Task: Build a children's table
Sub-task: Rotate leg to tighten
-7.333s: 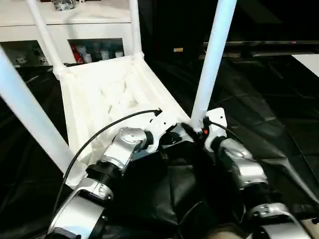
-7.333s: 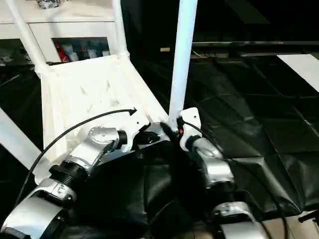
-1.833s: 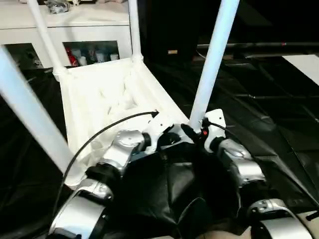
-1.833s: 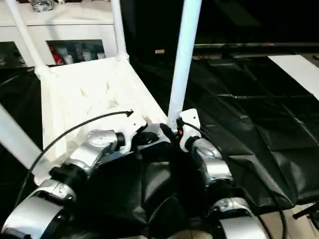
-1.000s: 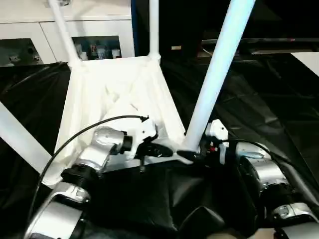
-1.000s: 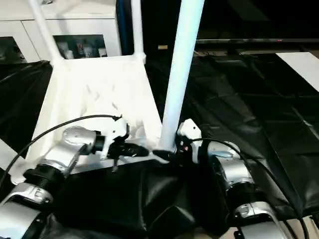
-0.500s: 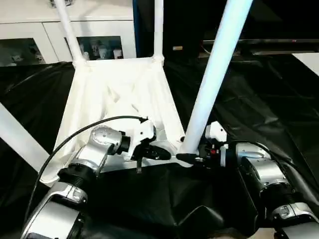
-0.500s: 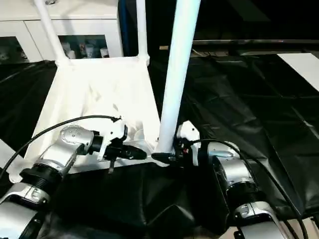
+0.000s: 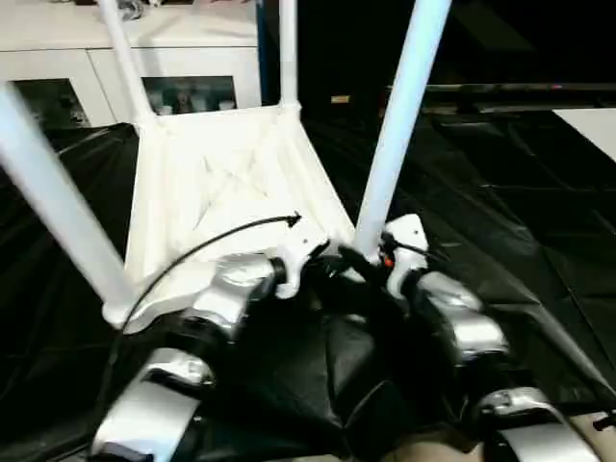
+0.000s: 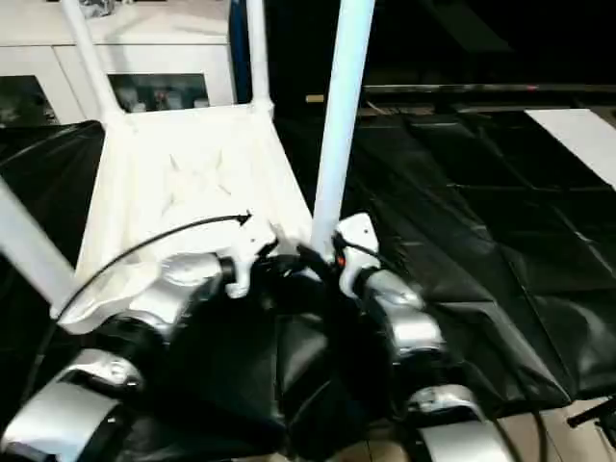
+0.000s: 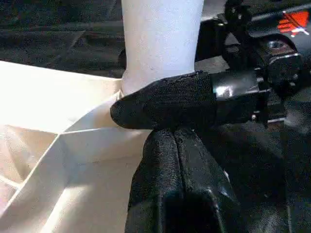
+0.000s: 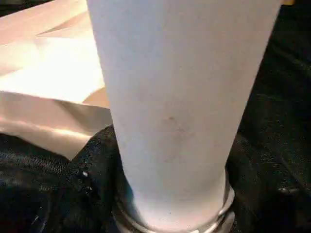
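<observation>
A black, crinkled sheet (image 9: 500, 202) covers the work surface, and a white cabinet with glass-fronted shelves (image 9: 58, 67) stands behind it. On the sheet lies the white plastic rectangular tabletop (image 9: 217, 192), upside down, its ribbed underside facing up. All four long white tapered tube legs stand in its corner sockets: the far left leg (image 9: 125, 58), the far right leg (image 9: 287, 53), the near left leg (image 9: 58, 202) and the near right leg (image 9: 395, 125), which rises beside the robot's two silver forearms.

Both arms reach to the foot of the near right leg. In the left wrist view the left gripper (image 11: 172, 145) shows its two black fingers pressed together, with nothing between them, lying against the tabletop's rim just below the socket. A black padded finger of the right gripper (image 11: 170, 99) lies across the foot of that leg. In the right wrist view the leg (image 12: 175, 97) rises out of its round socket collar, yet that gripper's fingers cannot be followed round it, so whether the right gripper (image 9: 358, 260) clamps the leg or merely rests on it cannot be told.

The table looks light and stiff, being thin moulded plastic with hollow legs. Its smooth surface is probably slippery, and the long legs would lever against the sockets if pushed high up. A hold low on a leg, close to the socket, or on the ribbed rim seems safest.
</observation>
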{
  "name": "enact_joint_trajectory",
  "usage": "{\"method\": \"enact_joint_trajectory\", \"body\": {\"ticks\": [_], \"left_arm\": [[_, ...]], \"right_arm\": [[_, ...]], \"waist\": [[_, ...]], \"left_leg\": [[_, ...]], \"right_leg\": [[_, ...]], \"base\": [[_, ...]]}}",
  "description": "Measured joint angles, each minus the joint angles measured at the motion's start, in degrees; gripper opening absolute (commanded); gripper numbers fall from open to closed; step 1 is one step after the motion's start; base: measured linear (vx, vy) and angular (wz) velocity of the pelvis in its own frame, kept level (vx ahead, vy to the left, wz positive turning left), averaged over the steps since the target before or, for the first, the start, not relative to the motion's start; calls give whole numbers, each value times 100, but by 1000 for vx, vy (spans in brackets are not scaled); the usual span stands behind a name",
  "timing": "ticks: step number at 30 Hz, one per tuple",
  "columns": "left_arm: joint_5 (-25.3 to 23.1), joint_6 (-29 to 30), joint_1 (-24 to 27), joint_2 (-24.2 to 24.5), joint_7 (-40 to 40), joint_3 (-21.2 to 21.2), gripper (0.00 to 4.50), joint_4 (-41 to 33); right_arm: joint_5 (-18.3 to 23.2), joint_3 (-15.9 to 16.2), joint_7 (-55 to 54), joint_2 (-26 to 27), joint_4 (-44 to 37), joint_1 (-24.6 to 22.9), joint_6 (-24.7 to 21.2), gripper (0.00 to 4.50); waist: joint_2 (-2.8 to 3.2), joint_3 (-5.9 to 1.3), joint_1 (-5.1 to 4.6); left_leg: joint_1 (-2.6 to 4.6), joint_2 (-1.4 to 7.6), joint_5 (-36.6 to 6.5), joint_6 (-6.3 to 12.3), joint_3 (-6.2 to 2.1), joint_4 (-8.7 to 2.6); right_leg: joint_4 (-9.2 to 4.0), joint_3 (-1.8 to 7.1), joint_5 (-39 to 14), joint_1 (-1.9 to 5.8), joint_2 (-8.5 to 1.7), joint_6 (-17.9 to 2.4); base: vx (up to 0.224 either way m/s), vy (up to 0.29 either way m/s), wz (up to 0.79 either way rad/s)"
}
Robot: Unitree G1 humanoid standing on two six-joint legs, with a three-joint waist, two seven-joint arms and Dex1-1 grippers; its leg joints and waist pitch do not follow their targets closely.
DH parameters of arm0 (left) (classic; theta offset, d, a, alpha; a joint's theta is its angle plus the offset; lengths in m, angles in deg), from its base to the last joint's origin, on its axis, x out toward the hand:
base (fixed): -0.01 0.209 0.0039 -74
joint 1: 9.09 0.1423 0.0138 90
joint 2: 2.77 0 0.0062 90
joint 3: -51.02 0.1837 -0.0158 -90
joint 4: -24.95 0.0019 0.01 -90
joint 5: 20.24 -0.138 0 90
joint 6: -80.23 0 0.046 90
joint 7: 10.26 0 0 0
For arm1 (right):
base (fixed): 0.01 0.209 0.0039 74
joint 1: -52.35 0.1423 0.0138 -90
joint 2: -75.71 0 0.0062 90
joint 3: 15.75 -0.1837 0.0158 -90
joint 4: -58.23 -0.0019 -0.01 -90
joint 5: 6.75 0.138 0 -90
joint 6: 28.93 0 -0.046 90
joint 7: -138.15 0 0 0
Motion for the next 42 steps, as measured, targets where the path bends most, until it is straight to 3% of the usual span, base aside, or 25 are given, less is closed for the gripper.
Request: {"method": "enact_joint_trajectory", "body": {"ticks": [1, 2, 3, 7, 9, 14, 18, 21, 27, 30, 37, 39, 42], "left_arm": [[-1, -29, -1, -12, 32, 2, 0, 20], [-1, -55, -2, -13, 18, 1, 0, 33], [0, -79, -2, -12, -7, 3, 0, 39], [1, -194, -2, 66, -375, 28, 0, 48], [5, -221, -2, 110, -519, 50, 0, 26], [71, -259, 31, 354, -1281, 188, 0, -77], [177, -295, 135, 634, -2113, 348, 0, -341], [180, -300, 156, 871, -2467, 381, 0, -418], [189, -168, 267, 1330, -2792, 397, 0, -890], [268, 115, 443, 1522, -3035, 401, 0, -1431], [555, 876, 719, 1983, -3321, 380, 0, -2593], [644, 1051, 708, 2036, -3296, 281, 33, -2863], [578, 956, 640, 1954, -2963, 225, 44, -2850]], "right_arm": [[-40, 0, -28, 7, 4, -3, 44, 268], [-46, -2, -13, 7, 9, -16, 120, 324], [-42, -25, 19, 8, 10, -35, 164, 337], [103, -96, 450, -108, 5, -103, 236, 343], [116, -91, 653, -202, -14, -105, 247, 380], [309, 112, 2015, -742, -294, -195, 110, 380], [429, 359, 3232, -1194, -681, -305, -16, 380], [470, 482, 3684, -1339, -721, -314, -26, 380], [467, 594, 4069, -1463, -721, -320, -55, 380], [469, 593, 4079, -1481, -724, -320, -95, 380], [533, 580, 4225, -1650, -885, -392, -139, 380], [533, 578, 4280, -1687, -885, -409, -138, 380], [534, 576, 4289, -1699, -885, -408, -135, 380]], "waist": [[8, 4, -4], [9, 4, -5], [9, 4, -5], [11, 6, -13], [10, 5, -11], [12, 6, 58], [10, 5, 96], [10, 5, 162], [12, 7, 189], [16, 11, 171], [14, 12, 169], [14, 12, 168], [13, 12, 167]], "left_leg": [[-4, -1, 0, 0, 0, -4], [-7, -3, 0, 0, 1, -9], [-12, -4, 0, 1, 1, -8], [-19, -14, 0, 3, 13, -4], [-18, -15, -1, 5, 13, -4], [-43, 0, -9, 20, 13, -16], [-150, 16, -10, 75, 14, 24], [-175, 29, -10, 76, 11, 59], [-149, 54, 8, -10, 23, 70], [-103, 52, 9, -12, 26, 69], [-102, 51, 10, -15, 27, 67], [-102, 51, 10, -14, 27, 67], [-111, 51, 10, -13, 27, 66]], "right_leg": [[-22, -1, 0, 4, 0, 0], [-37, -1, 0, 4, 0, 0], [-42, 0, 0, 4, 0, 0], [-43, 19, 7, 0, -5, -12], [-40, 19, 44, 0, -5, -54], [-24, 3, 72, -26, 0, -35], [82, 2, 40, -158, 5, -51], [150, -2, 16, -203, 9, -56], [159, -10, 15, -166, 8, -47], [150, -3, 13, -122, 8, -44], [153, -1, 14, -119, 8, -44], [154, -1, 14, -119, 8, -44], [152, -3, 11, -122, 8, -40]], "base": [[0, 0, 0], [0, 0, 0], [0, 0, 0], [0, 0, 0], [0, 0, 0], [36, -13, 2], [41, -18, -1], [0, 0, 0], [-29, -4, 3], [0, 0, 0], [0, 0, 0], [0, 0, 0], [0, 0, 0]]}}
